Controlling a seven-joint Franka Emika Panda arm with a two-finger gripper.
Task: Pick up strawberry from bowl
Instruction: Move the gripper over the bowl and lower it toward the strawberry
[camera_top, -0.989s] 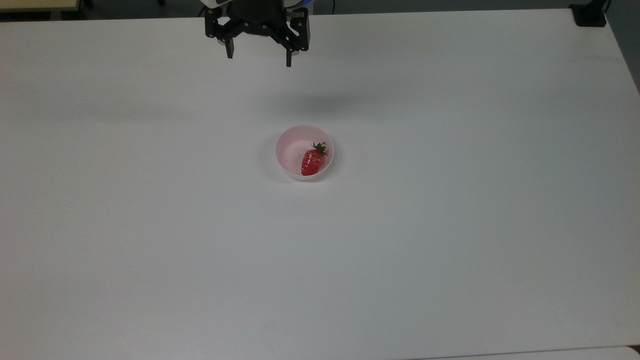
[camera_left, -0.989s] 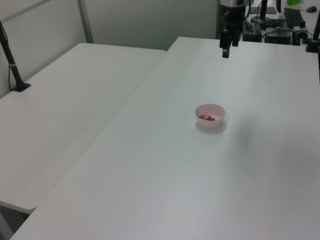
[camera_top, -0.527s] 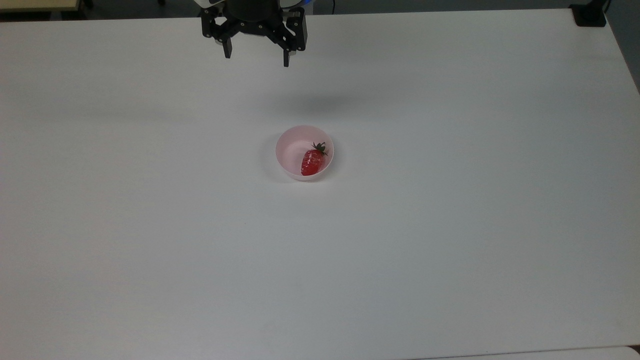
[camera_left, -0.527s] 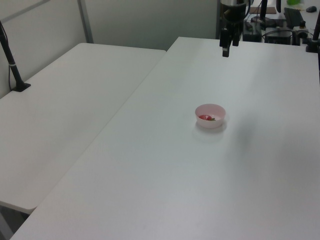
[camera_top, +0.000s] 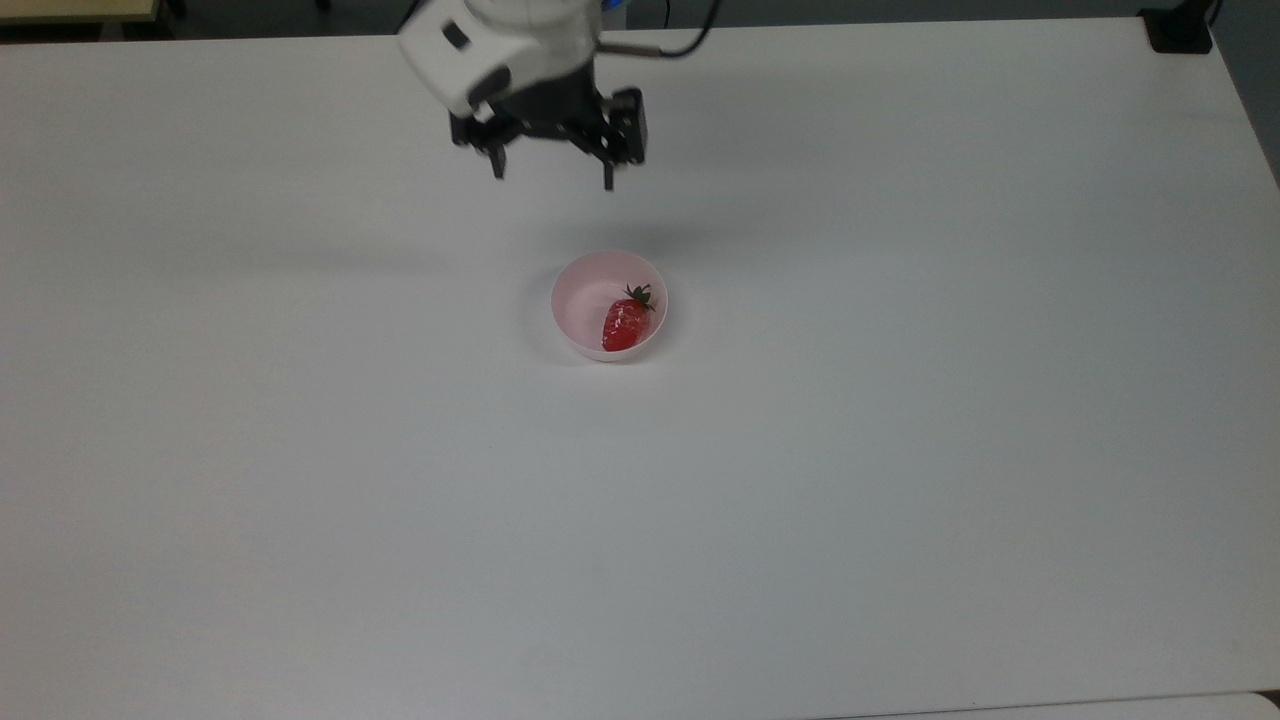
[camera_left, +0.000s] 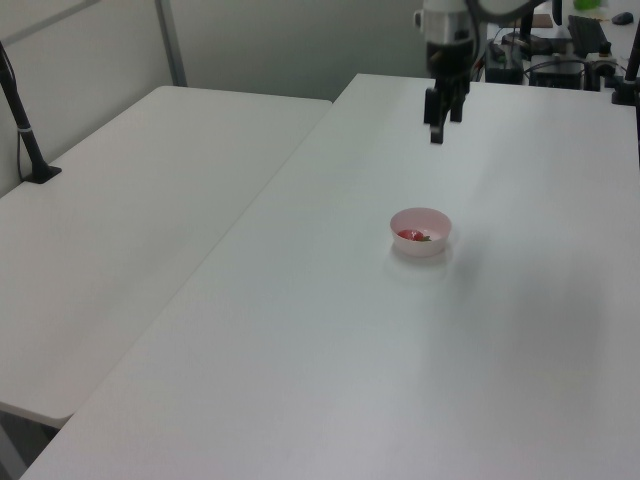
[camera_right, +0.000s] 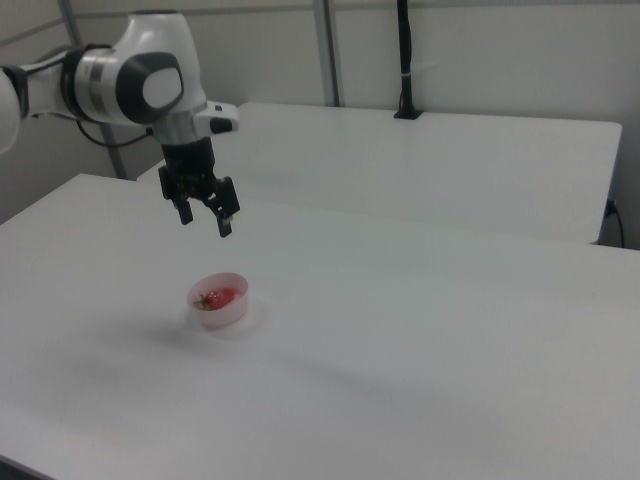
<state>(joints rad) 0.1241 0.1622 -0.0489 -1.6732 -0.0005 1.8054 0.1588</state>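
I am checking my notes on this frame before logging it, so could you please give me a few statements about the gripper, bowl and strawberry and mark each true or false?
1. The strawberry lies inside the pink bowl. True.
2. The gripper is shut on the strawberry. False: it is open, empty and in the air, apart from the bowl.
3. In the top view, the strawberry's leafy end points toward the picture's top. True.
4. The bowl is tipped on its side. False: it stands upright on the white table.
5. A second fruit lies on the table beside the bowl. False: none is there.

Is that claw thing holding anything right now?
No, the gripper is open and empty; the strawberry lies in the bowl.
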